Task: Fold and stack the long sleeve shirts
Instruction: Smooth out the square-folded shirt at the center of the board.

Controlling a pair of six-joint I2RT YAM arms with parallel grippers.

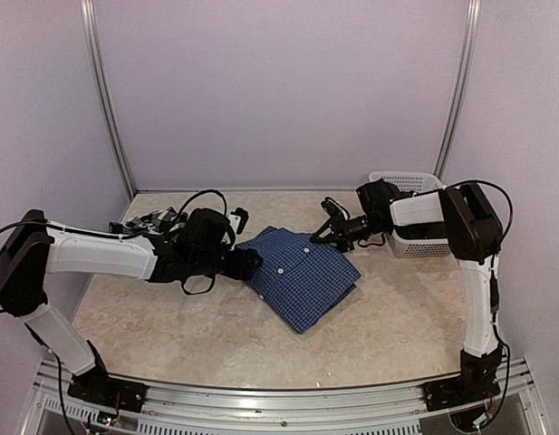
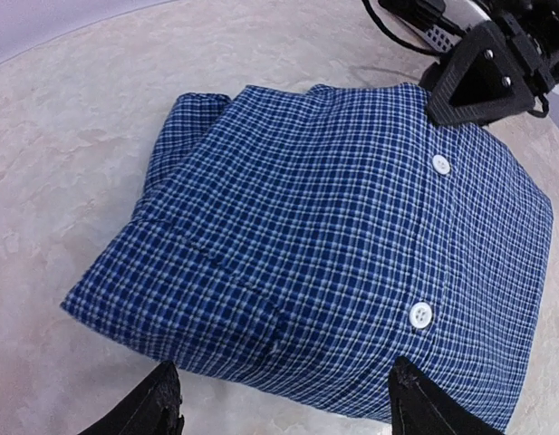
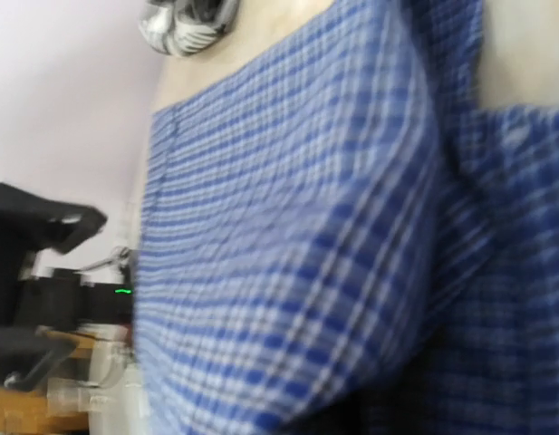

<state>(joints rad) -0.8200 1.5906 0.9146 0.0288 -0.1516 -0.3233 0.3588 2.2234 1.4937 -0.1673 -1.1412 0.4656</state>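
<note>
Left hand (image 2: 284,399) gapes wide, facing right hand (image 1: 322,231).

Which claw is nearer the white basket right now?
Right. The right claw is at the far corner of the blue shirt, just left of the white basket; the left claw sits across the shirt, at its left edge.
</note>
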